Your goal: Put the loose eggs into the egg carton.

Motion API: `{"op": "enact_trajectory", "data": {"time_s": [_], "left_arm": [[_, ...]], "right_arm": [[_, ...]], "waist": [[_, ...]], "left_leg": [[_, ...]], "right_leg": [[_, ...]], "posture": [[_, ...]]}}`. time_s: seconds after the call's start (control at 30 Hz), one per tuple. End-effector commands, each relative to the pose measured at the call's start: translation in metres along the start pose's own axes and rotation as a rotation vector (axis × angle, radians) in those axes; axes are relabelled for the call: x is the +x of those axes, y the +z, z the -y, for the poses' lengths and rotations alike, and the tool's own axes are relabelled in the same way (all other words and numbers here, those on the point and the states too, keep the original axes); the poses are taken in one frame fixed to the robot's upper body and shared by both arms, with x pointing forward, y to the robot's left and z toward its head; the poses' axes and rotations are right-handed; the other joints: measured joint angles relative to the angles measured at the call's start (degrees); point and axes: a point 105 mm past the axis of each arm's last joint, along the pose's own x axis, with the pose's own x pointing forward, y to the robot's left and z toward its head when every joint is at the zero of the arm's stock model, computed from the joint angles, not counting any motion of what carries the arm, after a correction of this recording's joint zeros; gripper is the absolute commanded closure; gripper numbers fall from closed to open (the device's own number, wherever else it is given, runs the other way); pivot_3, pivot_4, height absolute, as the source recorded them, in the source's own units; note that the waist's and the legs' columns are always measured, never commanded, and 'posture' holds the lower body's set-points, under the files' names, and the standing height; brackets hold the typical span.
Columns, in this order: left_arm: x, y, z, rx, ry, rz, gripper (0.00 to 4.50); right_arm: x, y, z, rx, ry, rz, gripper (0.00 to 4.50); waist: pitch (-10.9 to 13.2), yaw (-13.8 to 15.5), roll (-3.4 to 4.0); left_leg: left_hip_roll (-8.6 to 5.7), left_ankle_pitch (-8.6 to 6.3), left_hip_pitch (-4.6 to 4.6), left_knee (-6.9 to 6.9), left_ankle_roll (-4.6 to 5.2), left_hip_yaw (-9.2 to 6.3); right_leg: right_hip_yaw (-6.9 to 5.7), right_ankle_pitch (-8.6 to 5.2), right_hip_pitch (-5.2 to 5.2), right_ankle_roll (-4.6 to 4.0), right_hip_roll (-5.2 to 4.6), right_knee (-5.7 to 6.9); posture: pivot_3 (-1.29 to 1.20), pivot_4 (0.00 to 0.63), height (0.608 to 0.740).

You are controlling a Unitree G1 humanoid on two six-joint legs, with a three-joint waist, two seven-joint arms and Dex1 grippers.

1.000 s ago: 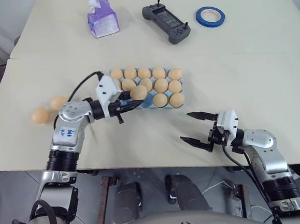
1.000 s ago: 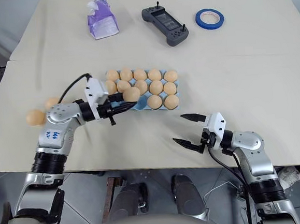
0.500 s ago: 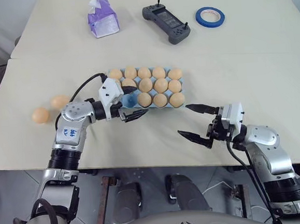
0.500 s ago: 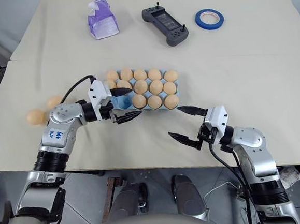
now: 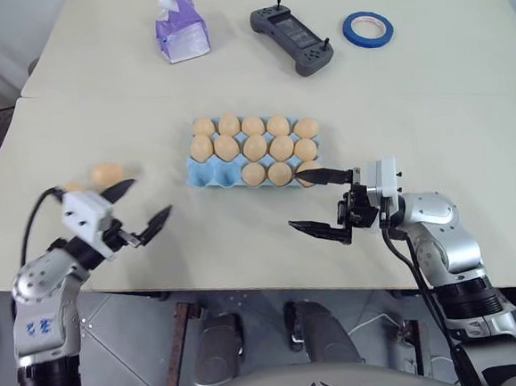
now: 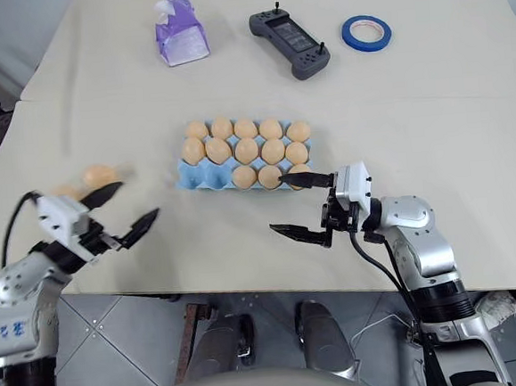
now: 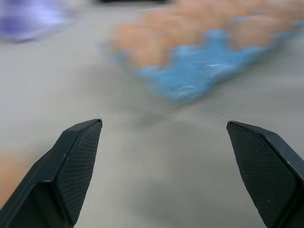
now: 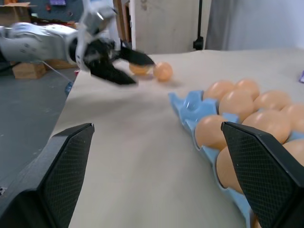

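Left hand (image 5: 137, 213) released, fingers spread wide, nothing between them; it hangs near the bench's left edge, just beside the loose eggs (image 5: 106, 174), of which one shows plainly and a second is partly hidden behind the hand. Right hand (image 5: 323, 202) also released and empty, pointing across the bench just in front of the egg carton (image 5: 205, 173).

Carton sits mid-bench, well apart from the loose eggs; its near-left cups look vacant, the rest hold eggs.

Step in hand, by my reading: pick up a loose egg. Best to straddle the nearer egg across its narrow width and close gently, since it would roll if nudged.

Bench (image 5: 245, 257): pale beige, matte. Far edge carries a purple tissue pack (image 5: 181, 26), a dark handheld controller (image 5: 291, 38) and a roll of blue tape (image 5: 367, 28). Grey tiled floor below.
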Motion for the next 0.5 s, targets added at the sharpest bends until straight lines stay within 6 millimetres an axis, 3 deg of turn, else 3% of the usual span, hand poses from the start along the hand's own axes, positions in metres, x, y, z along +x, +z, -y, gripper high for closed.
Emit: {"op": "enact_trajectory", "data": {"time_s": [0.03,0.33,0.5], "left_arm": [[-0.021,0.015,-0.020,0.029,0.212,0.054,0.01],[-0.031,0.015,-0.026,-0.022,0.373,0.068,0.01],[0.004,0.019,-0.048,-0.063,0.382,0.072,0.01]], "right_arm": [[0.000,0.004,0.001,-0.023,0.020,0.012,0.00],[0.001,0.000,0.003,-0.024,0.034,-0.004,0.00],[0.001,-0.002,0.002,-0.027,0.037,-0.016,0.00]], "waist": [[0.0,-0.1,0.00],[0.0,-0.2,0.00],[0.0,0.4,0.00]], "left_leg": [[-0.01,0.00,0.03,0.01,0.00,0.01],[-0.01,0.01,0.05,0.00,0.00,0.01],[-0.01,0.06,0.03,0.06,-0.02,-0.03]], "right_leg": [[0.01,0.00,0.03,0.00,-0.01,0.00],[0.00,0.00,0.03,0.00,0.00,0.02],[-0.09,0.00,0.04,0.00,0.00,0.07]], "posture": [[0.00,0.150,0.740],[0.00,0.150,0.740],[0.00,0.150,0.740]]}}
